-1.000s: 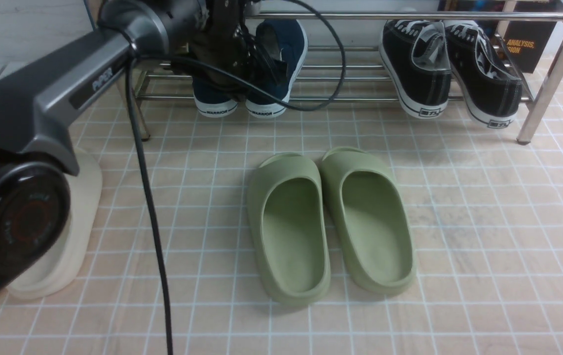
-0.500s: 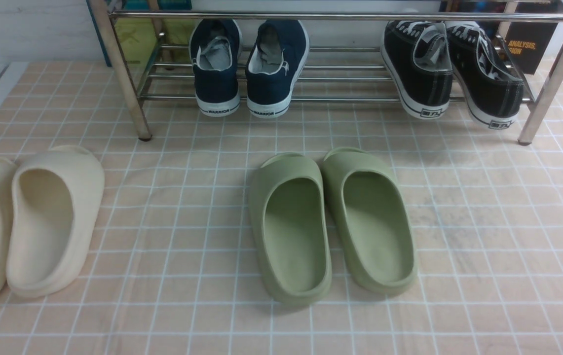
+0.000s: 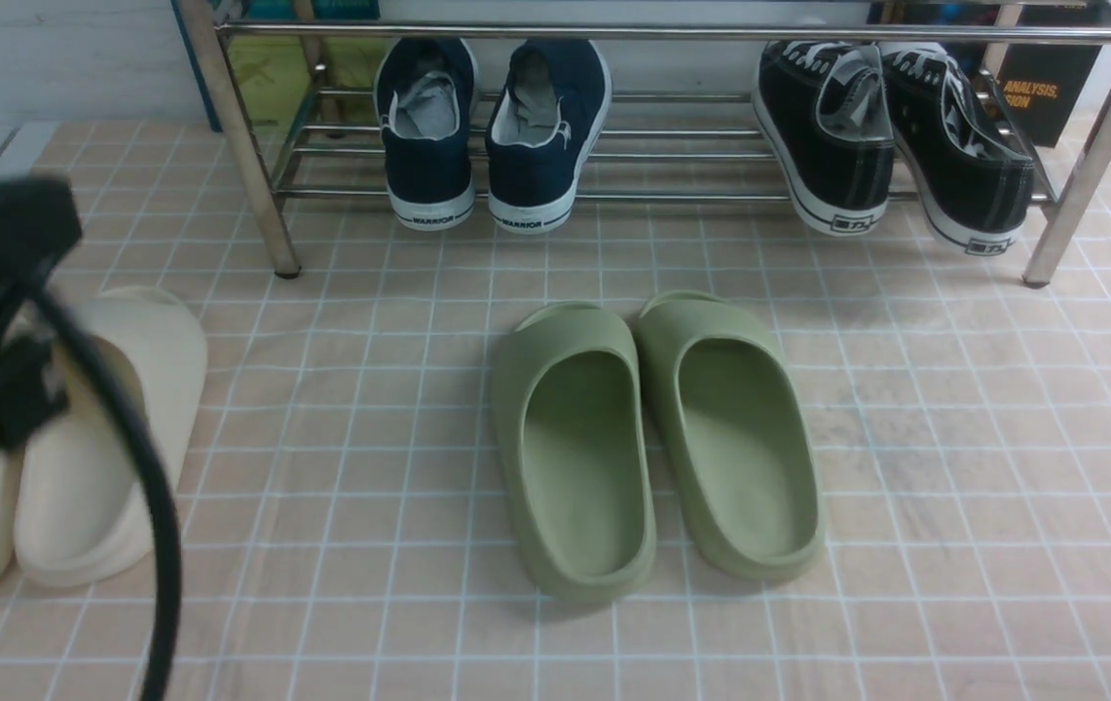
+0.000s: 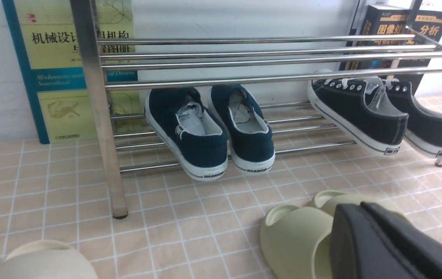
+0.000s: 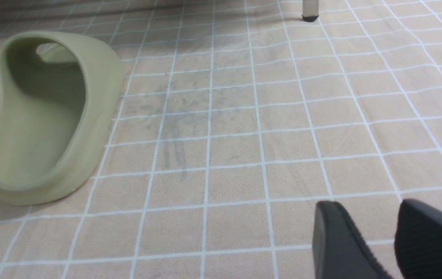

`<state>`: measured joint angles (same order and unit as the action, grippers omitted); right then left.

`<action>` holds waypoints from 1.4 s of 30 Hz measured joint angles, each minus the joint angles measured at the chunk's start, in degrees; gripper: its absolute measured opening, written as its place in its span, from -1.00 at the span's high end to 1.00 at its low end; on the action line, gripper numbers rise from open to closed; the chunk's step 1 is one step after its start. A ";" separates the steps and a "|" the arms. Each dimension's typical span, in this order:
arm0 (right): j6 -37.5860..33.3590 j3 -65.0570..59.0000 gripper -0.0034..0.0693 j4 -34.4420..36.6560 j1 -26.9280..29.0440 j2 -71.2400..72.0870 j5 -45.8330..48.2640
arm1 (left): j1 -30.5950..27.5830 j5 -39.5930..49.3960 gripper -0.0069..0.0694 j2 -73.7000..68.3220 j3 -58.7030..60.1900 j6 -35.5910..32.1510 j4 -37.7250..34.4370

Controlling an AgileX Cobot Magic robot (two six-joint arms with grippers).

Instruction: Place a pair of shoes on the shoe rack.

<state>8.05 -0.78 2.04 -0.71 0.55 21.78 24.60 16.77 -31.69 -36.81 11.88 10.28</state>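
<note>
Tiled floor (image 3: 906, 438), wall behind. Blue shoes (image 3: 492, 136) sit on rack (image 3: 234, 127), heels out, easy to grab. My left gripper (image 4: 383, 244) pinched tight, empty. My right gripper (image 5: 372, 240) part open, empty.

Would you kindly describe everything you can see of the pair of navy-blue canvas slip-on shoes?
The pair of navy-blue canvas slip-on shoes sits side by side on the lower shelf of the shiny chrome-steel shoe rack, toward its left end. Toes point to the wall and heels face the camera, jutting past the front bar. Each has a white rubber sole with "WARRIOR" printed at the heel and a pale lining. They rest on the thin bars, tilted toe-up in the left wrist view, close together. No hand touches them.
</note>
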 joint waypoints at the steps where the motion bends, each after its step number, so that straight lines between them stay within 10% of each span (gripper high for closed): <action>1: 0.00 0.00 0.25 0.00 0.00 0.00 0.00 | 0.00 -1.24 0.76 2.48 3.50 0.07 0.90; 21: 0.00 0.00 0.25 0.00 0.00 0.00 0.00 | -0.24 -5.47 0.72 18.08 32.31 0.50 4.52; 30: 0.00 0.05 0.25 0.00 0.00 0.07 0.00 | -10.09 -5.46 0.72 32.06 38.32 0.22 3.61; 42: 0.00 0.05 0.25 0.00 0.00 0.07 0.01 | -14.45 4.60 0.71 32.37 38.15 -12.94 -5.18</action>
<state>8.05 -0.74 2.04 -0.71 0.62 21.80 10.15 21.38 0.68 1.35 -1.06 5.10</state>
